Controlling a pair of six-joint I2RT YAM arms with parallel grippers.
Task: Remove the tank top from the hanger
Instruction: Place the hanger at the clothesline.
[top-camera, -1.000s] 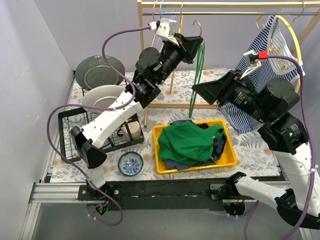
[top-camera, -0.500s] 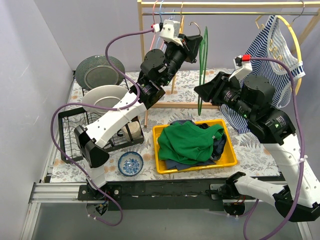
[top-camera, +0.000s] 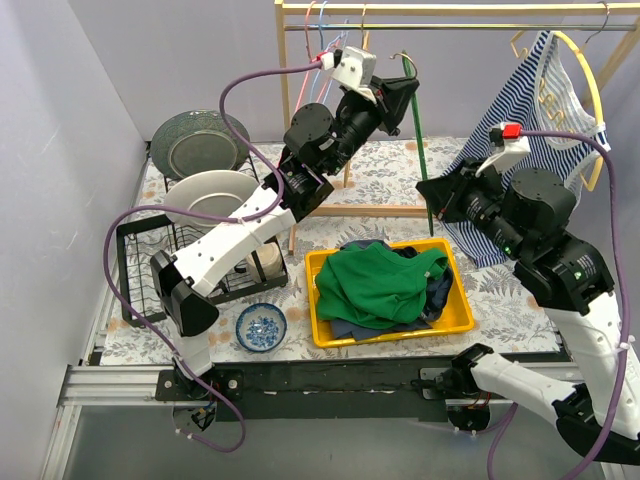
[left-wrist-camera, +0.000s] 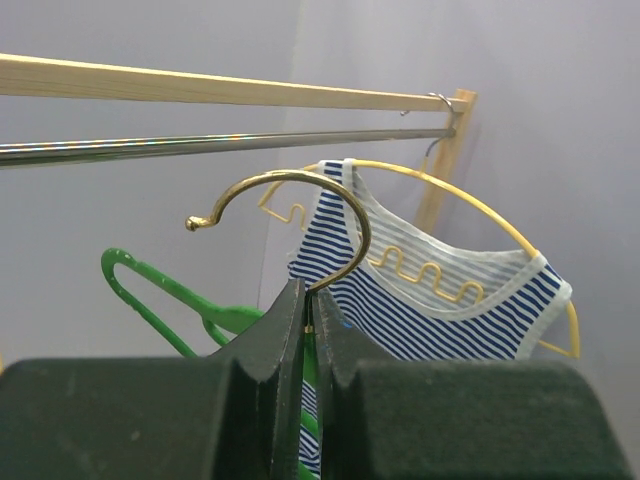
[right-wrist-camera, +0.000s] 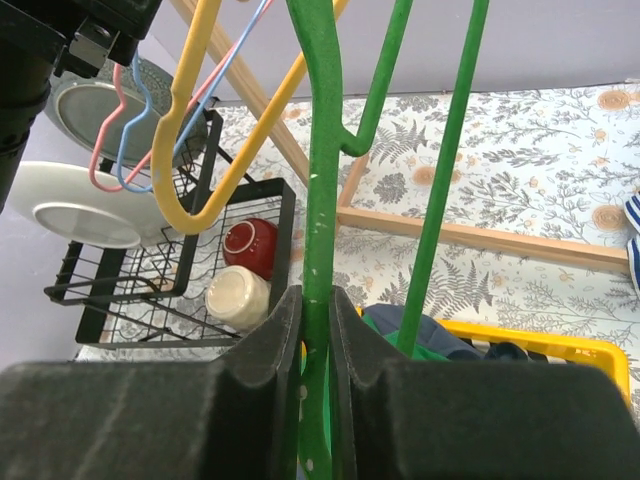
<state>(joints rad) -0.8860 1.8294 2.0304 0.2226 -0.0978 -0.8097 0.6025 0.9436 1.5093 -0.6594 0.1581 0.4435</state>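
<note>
The blue-and-white striped sleeveless tank top (left-wrist-camera: 430, 312) hangs at the far right end of the clothes rail on a thin yellow hanger with a wavy crossbar (top-camera: 597, 95). Its straps lie over the hanger's curved shoulders, and the white-edged neckline sags open below the hook. The body hangs down limp toward the table's far right side - its lower part is only partly in view.

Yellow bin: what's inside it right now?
A crumpled green garment fills most of the bin, with dark blue cloth showing at its right side. Anything beneath them is covered.
</note>
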